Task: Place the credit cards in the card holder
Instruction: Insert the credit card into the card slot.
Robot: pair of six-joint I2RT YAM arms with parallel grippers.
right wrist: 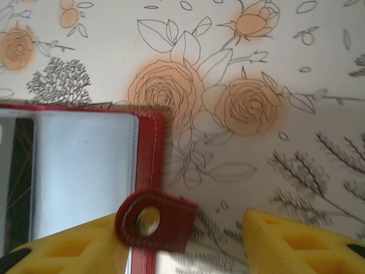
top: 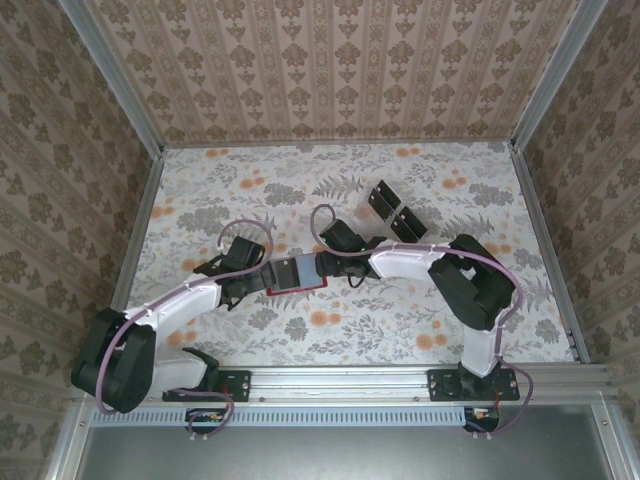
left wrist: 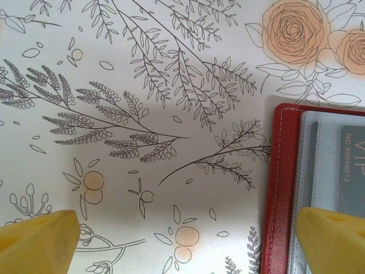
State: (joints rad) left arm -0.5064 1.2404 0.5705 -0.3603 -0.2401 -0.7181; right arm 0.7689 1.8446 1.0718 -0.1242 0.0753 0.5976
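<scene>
Card holder (top: 297, 286) lies opened flat, pockets up, on the floral table (top: 200, 200) just ahead of the arms, between the two wrists. Its long axis runs left to right across the table, with the fold across the middle and the closure tab (right wrist: 154, 220) at the end toward the right arm.

The left gripper (left wrist: 185, 242) hangs over the opposite end with its jaws spread as wide as they go. One yellow finger (left wrist: 333, 240) sits above the clear pockets (left wrist: 305, 171), the other above bare table. A grey card (left wrist: 351, 165) is already lodged in one pocket. That finger is probably there to pin the flap so the card holder cannot fold shut.

The right gripper (right wrist: 182, 234) has its jaws parted about halfway and is pinching nothing. One finger (right wrist: 74, 245) is at the wallet's edge with the tab lying across it, and the other stands clear over the table. It looks placed to steady that end, though whether it actually presses down I cannot tell.

Farther back, well apart from the wallet, the black credit cards (top: 383, 202) sit side by side on a slant to the table's edges, within the right arm's reach. Behind them the patterned wall (top: 330, 70) closes off the table.
</scene>
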